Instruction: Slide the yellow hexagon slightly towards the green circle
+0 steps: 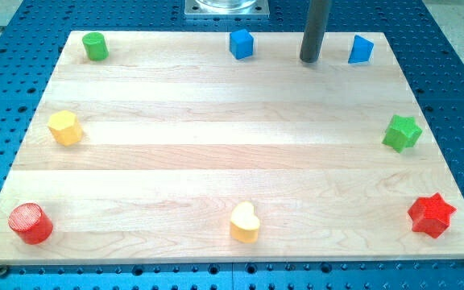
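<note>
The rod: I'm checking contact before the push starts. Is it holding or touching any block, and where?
Nothing is held. My tip stands free near the view's top, between the blue cube and the blue triangle.

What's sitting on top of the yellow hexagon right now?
Nothing rests on the yellow hexagon; its top face is bare. My tip is far off, between the blue cube and the blue triangular block. Its underside against the board is hidden.

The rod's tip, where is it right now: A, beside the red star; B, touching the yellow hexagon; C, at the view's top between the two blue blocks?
C: my tip stands at the view's top between the blue cube and the blue triangle.
</note>
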Tool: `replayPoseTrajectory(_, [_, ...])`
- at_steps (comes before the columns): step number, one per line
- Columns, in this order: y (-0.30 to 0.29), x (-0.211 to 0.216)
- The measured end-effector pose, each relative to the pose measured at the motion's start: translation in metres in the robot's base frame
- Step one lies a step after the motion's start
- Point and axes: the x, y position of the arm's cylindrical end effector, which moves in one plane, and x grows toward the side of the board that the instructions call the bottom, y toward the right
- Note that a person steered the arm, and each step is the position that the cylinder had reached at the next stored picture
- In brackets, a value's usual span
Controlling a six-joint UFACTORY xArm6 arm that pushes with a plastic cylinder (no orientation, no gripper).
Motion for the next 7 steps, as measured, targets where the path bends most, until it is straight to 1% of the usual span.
replayPoseTrajectory(3, [0.0,0.0])
replayPoseTrajectory(4, [-0.029,0.049])
replayPoseTrajectory(5, [-0.059,0.134])
replayPoseTrajectory(6, [-0.062,0.146])
replayPoseTrajectory(7, [-0.068,0.15])
